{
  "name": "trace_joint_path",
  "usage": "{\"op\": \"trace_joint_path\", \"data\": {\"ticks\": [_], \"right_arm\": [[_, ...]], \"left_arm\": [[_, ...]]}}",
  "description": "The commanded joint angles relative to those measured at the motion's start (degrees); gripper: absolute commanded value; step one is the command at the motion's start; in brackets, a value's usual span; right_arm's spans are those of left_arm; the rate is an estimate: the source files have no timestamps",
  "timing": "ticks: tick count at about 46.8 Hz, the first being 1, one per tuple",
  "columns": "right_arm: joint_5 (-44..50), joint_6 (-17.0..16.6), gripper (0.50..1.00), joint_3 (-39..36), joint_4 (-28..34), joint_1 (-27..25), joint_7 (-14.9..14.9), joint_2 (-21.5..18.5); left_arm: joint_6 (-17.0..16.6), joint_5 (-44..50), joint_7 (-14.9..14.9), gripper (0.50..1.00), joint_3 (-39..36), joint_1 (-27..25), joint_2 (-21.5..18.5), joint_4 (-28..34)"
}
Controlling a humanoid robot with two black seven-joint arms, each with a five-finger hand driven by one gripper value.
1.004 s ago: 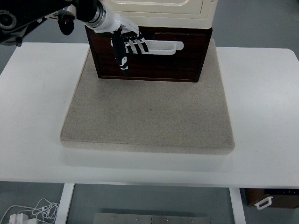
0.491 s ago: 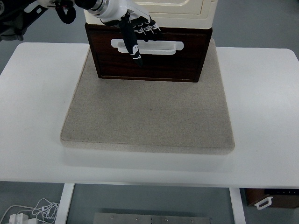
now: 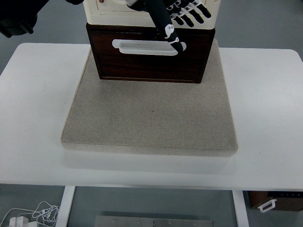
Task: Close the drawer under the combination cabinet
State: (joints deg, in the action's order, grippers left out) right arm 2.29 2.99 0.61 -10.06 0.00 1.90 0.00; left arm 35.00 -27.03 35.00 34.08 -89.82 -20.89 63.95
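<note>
since a second ago, left hand (image 3: 182, 16) has swept right above the drawer (image 3: 150, 54), fingers (image 3: 165, 29) spread, holding nothing.

The scene is bright and evenly lit, with soft light that seems to come from above. The glossy white table (image 3: 265, 94) is close to overexposed, and it shows a pale, diffuse reflection just below the near edge of the square grey stone-like slab (image 3: 151, 118). Shadows are weak; only a thin dark line lies under the dark brown wooden drawer (image 3: 149, 64). The left hand (image 3: 182, 16) at the top edge is slightly blurred, mostly on the fingers. The rest is sharp. The table edges curve a little towards the corners.
</note>
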Motion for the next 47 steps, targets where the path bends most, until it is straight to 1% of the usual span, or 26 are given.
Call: {"op": "trace_joint_path", "data": {"ticks": [1, 4, 8, 24, 28, 31, 39, 42, 47], "right_arm": [[0.0, 0.0, 0.952, 0.0, -0.1, 0.0, 0.0, 0.0], [0.0, 0.0, 0.952, 0.0, 0.0, 0.0, -0.1, 0.0], [0.0, 0.0, 0.952, 0.0, 0.0, 0.0, -0.1, 0.0], [0.0, 0.0, 0.952, 0.0, 0.0, 0.0, -0.1, 0.0], [0.0, 0.0, 0.952, 0.0, -0.1, 0.0, -0.1, 0.0], [0.0, 0.0, 0.952, 0.0, -0.1, 0.0, 0.0, 0.0], [0.0, 0.0, 0.952, 0.0, -0.1, 0.0, 0.0, 0.0], [0.0, 0.0, 0.952, 0.0, 0.0, 0.0, -0.1, 0.0], [0.0, 0.0, 0.952, 0.0, 0.0, 0.0, 0.0, 0.0]], "left_arm": [[0.0, 0.2, 0.0, 1.000, 5.8, 0.9, 1.2, -0.3], [0.0, 0.2, 0.0, 1.000, 10.6, 1.9, 2.2, -0.5], [0.0, 0.1, 0.0, 1.000, 16.2, 2.0, 2.7, -0.6], [0.0, -0.4, 0.0, 1.000, 32.6, 1.1, 2.8, -0.9], [0.0, -0.5, -3.0, 1.000, 35.3, 0.9, 2.3, -1.2], [-0.3, -0.6, -5.9, 1.000, 36.7, 0.4, 1.7, -1.9], [-10.1, -0.5, -15.8, 1.000, 36.9, -1.6, -4.2, -4.9], [-13.7, -0.5, -18.6, 1.000, 36.9, -2.1, -6.4, -6.0], [-19.6, -0.5, -22.3, 1.000, 36.7, -2.4, -10.0, -8.6]]}}
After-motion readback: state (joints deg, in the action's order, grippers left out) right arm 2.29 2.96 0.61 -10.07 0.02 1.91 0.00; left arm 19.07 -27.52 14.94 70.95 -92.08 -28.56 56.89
